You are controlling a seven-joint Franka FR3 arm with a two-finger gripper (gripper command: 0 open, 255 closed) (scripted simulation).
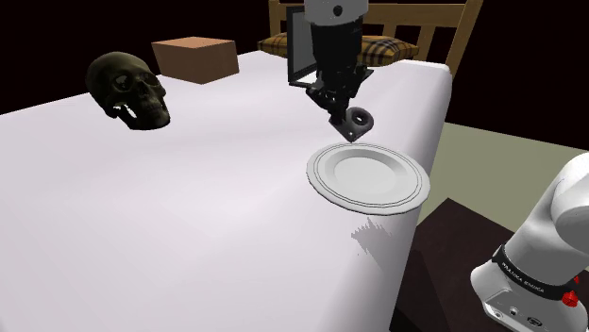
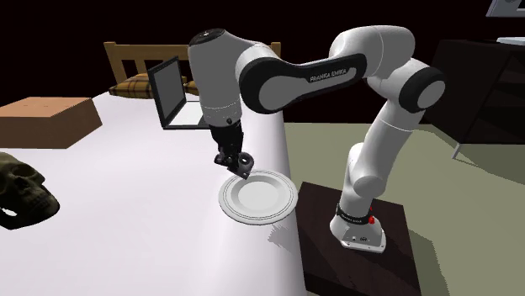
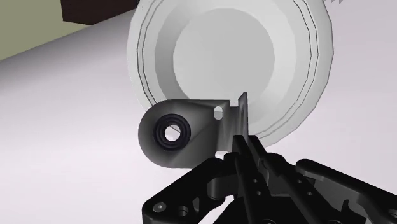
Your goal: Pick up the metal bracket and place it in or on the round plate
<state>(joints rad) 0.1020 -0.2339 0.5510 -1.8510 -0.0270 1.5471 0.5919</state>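
My black gripper (image 1: 343, 115) is shut on a dark grey metal bracket (image 1: 356, 122) with a round eyelet, and holds it in the air. It hangs just above the far rim of the round white plate (image 1: 327, 175), which lies near the bed's edge. In the second exterior view the bracket (image 2: 242, 163) dangles from the gripper (image 2: 229, 157) over the plate (image 2: 287, 202). In the wrist view the fingers clasp the bracket's (image 3: 184, 130) upright flange, and the plate (image 3: 229, 57) lies below and beyond it.
A dark skull (image 1: 129, 90) and a brown box (image 1: 194, 58) stand far back on the white bed (image 1: 142, 217). An open laptop (image 2: 172, 97) sits behind the gripper. A wooden headboard (image 1: 425, 28) with plaid pillows stands at the far end of the bed. The robot's stand (image 2: 357, 244) is beside the bed.
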